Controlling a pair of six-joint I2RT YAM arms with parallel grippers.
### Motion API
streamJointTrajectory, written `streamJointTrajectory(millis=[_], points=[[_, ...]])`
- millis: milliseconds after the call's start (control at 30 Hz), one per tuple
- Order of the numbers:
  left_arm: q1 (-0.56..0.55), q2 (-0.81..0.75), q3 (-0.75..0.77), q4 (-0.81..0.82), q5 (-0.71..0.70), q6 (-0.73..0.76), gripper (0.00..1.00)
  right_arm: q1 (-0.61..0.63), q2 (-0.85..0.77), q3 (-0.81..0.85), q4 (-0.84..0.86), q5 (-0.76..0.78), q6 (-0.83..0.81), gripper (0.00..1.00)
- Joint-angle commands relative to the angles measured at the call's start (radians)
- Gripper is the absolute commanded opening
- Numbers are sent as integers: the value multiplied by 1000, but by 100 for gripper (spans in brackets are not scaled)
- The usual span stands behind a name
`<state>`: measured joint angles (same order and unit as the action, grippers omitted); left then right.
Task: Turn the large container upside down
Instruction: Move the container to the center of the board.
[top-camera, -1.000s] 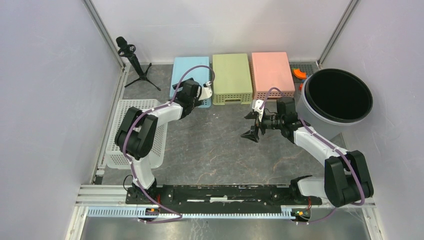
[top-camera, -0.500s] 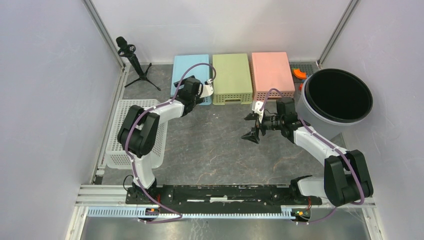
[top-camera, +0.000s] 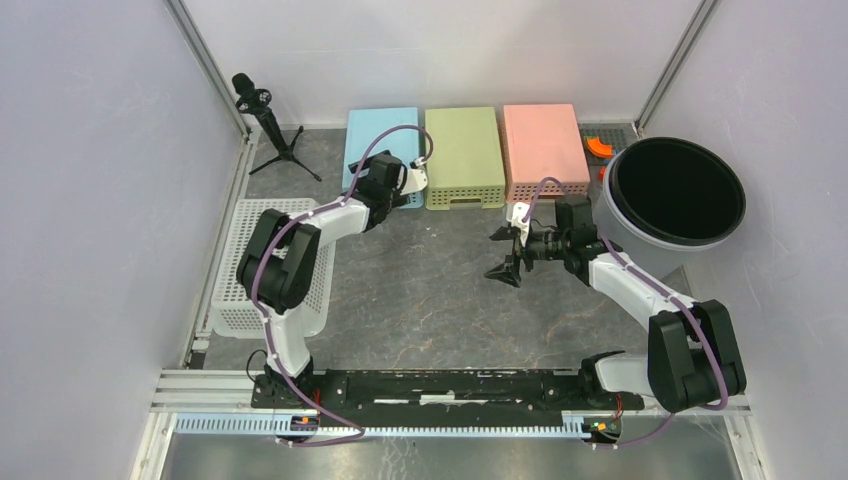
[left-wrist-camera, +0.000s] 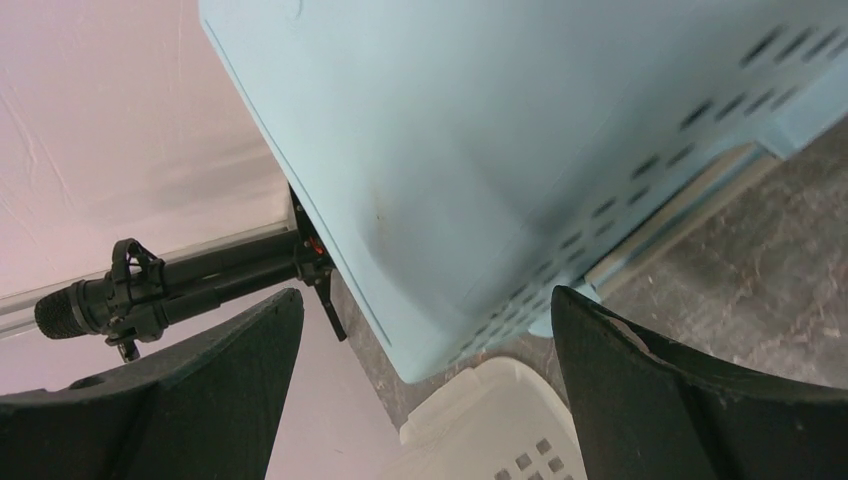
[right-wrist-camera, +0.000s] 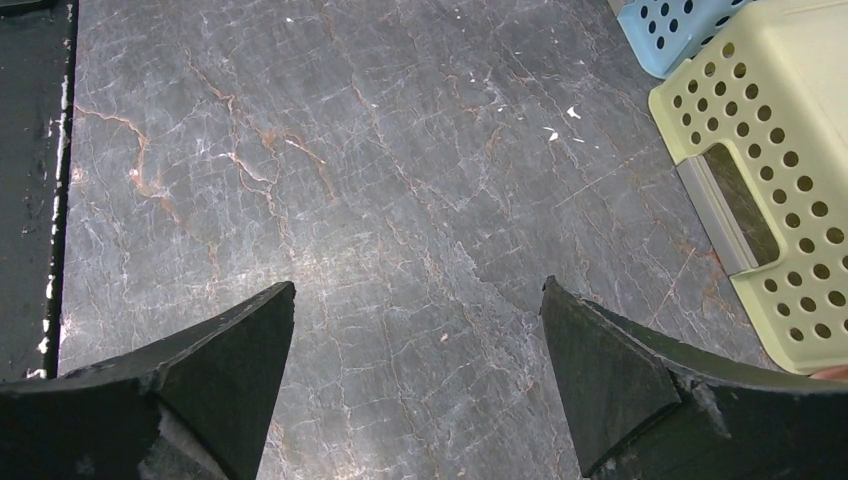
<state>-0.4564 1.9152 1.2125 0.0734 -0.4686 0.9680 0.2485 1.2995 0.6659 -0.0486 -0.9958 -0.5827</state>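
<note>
1. At the far-left corner of the grey marble-patterned table (top-camera: 420, 310) stands a black microphone on a small tripod (top-camera: 262, 110).
2. Along the table's left edge sits the large white perforated plastic basket (top-camera: 225, 300). I take it to be the container to be turned. It is open side up and untouched, and the left arm's elbow hangs above it.
3. The left gripper (left-wrist-camera: 425, 300) has its jaws spread as wide as they go and holds nothing. It hovers at the near-left corner of a pale blue perforated plastic basket (top-camera: 375, 135), which lies bottom up at the far edge. The wrist view is too close to tell whether a finger touches it. Over the last second this gripper has crept slightly toward the far edge, away from the white basket, so the turn has not begun.
4. Just beside the blue one lie an olive-green perforated basket (top-camera: 462, 155) and then a pink perforated basket (top-camera: 540, 145), both bottom up.
5. The right gripper (top-camera: 503, 252) hangs mid-table, jaws fully apart and empty, pointing left over bare table. It has barely drifted.
6. At the right edge stands a big round grey tub with a black inside (top-camera: 640, 235), upright.
</note>
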Motion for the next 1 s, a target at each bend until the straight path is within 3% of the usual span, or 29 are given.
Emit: streamJointTrajectory(millis=[0,167,333,467,600,733,833,967], points=[[2,-117,-22,-48,12,-28,100,-8,-16,35,-4,-36,-11,98],[1,-334,-89,-239,127,-120,100,-8,-44,39,-9,-76,-15,98],[4,-626,-173,-494,420,-277,100,-7,-91,73,-142,-102,-180,98],[4,-905,-308,-603,625,-331,100,-7,-164,132,-202,-37,-183,98],[5,-1187,-418,-714,732,-317,100,-7,-248,279,-314,164,-143,98],[26,-1307,-415,-902,832,-289,100,-7,-322,490,-517,425,-146,98],[74,-1417,-469,-917,892,-279,100,-9,-433,541,-498,646,-45,98],[114,-1507,-538,-914,979,-294,100,-7,-558,581,-502,866,-40,98]])
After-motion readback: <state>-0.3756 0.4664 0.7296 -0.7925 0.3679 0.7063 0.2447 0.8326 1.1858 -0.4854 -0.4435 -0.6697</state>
